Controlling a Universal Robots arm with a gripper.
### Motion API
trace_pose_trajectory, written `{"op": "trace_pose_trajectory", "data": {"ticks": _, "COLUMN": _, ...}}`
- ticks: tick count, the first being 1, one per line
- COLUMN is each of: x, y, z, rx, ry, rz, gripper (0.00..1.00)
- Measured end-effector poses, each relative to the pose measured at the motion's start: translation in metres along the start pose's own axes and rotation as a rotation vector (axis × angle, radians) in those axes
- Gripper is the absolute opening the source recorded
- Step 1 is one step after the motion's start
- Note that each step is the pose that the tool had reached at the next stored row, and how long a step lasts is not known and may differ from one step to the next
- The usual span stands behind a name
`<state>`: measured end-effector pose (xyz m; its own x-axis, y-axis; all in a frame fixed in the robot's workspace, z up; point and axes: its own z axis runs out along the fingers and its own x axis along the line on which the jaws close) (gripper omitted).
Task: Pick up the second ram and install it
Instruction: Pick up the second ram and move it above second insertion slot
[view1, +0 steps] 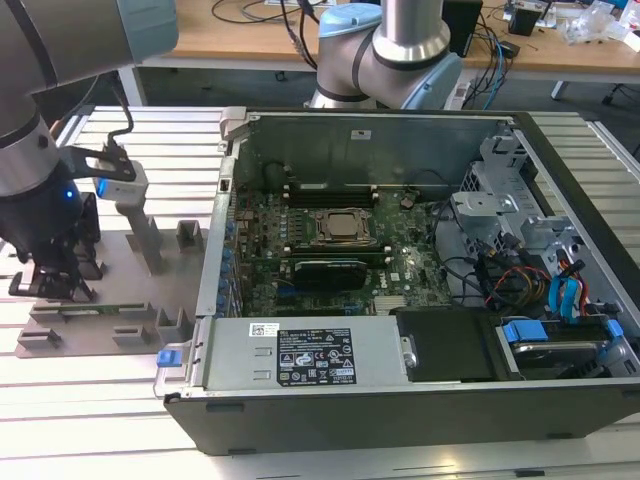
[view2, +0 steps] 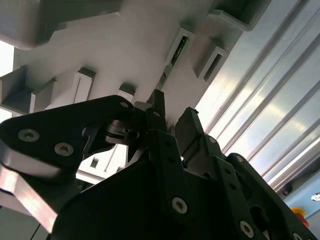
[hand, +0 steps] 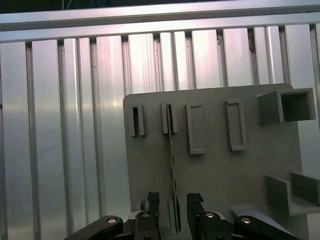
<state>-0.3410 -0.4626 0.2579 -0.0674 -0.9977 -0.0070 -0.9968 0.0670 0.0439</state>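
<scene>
1 ram (hand: 172, 160) in fixture (hand: 220, 190) slot w/ gripper (hand: 173, 200) above.

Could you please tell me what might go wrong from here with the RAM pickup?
The second ram stands on edge below the fingers of the part-open gripper; an uneven close might tilt or flex it. Its far end sits in a slot of the grey fixture, so a skewed lift could bind.

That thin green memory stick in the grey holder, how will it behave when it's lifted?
Probably stiff and light: the second ram is a thin flat board standing on edge in the grey fixture. Likely fragile, and apt to tilt if the gripper pinches off-centre.
</scene>
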Motion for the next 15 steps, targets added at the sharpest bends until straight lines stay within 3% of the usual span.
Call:
{"op": "trace_pose_trajectory", "data": {"ticks": 8, "x": 0.0010, "y": -0.0007, "z": 0.0151, "rx": 0.0000, "ry": 0.0003, "rz": -0.006, "gripper": 0.36}}
{"op": "trace_pose_trajectory", "data": {"ticks": 10, "x": 0.0011, "y": 0.0004, "z": 0.0213, "rx": -0.0004, "ry": 0.0024, "rz": -0.055, "gripper": 0.36}}
{"op": "trace_pose_trajectory", "data": {"ticks": 15, "x": 0.0018, "y": 0.0113, "z": 0.0326, "rx": -0.0001, "ry": 0.0027, "rz": -0.063, "gripper": 0.36}}
